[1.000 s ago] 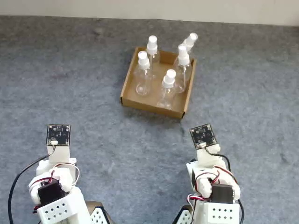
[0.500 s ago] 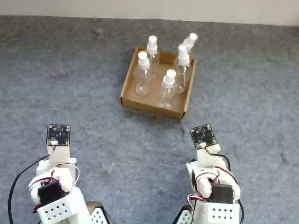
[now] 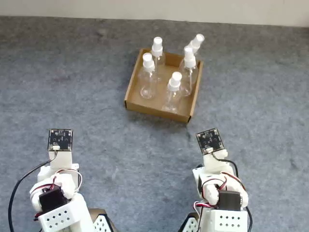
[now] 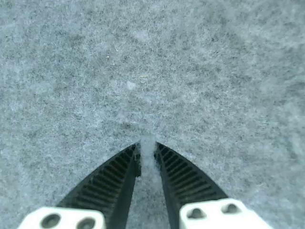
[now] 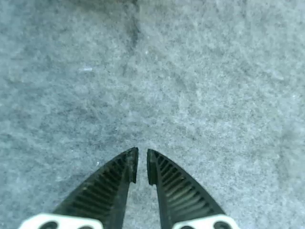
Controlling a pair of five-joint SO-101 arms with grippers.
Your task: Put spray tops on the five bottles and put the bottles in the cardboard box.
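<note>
Well ahead of left gripper (image 4: 147, 151) and right gripper (image 5: 142, 160): shallow cardboard box (image 3: 154, 110) with five clear, white-topped bottles (image 3: 148, 81) inside, one leaning; ribbed black jaws of each drawn together, empty, over fuzzy grey carpet (image 3: 72, 87).

Two white robot arms sit folded back side by side: left arm (image 3: 59, 186) and right arm (image 3: 218, 186). Each arm's black ribbed jaws point downward, closed to a narrow slit.
</note>
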